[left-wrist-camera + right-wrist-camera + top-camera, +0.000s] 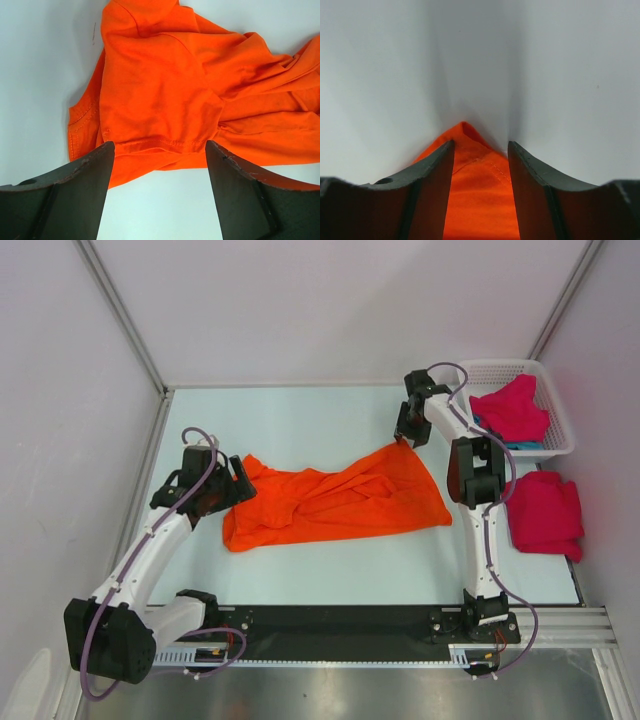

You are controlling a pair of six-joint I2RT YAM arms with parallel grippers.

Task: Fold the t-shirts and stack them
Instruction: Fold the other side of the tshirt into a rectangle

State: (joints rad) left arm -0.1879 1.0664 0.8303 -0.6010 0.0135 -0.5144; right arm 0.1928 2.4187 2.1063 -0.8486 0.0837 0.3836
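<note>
Two grippers sit at opposite ends of the orange t-shirt (340,500) (165,95) (480,200), which lies crumpled across the middle of a pale, matte table (300,420); plain white walls (350,300) with metal corner posts close it in, and a black rail (340,620) runs along the near edge; the left gripper (240,480) (160,145) has its jaws spread wide and holds nothing, a stitched hem lying just ahead of its tips; the right gripper (408,435) (481,145) has its jaws partly apart with a peaked corner of orange cloth between them, though whether it pinches that cloth I cannot tell; just to its right a white mesh basket (500,365) holds a loose magenta t-shirt (512,410) over a strip of teal cloth (525,445); nearer, beside its arm, a folded magenta t-shirt (545,512) rests on the table.
</note>
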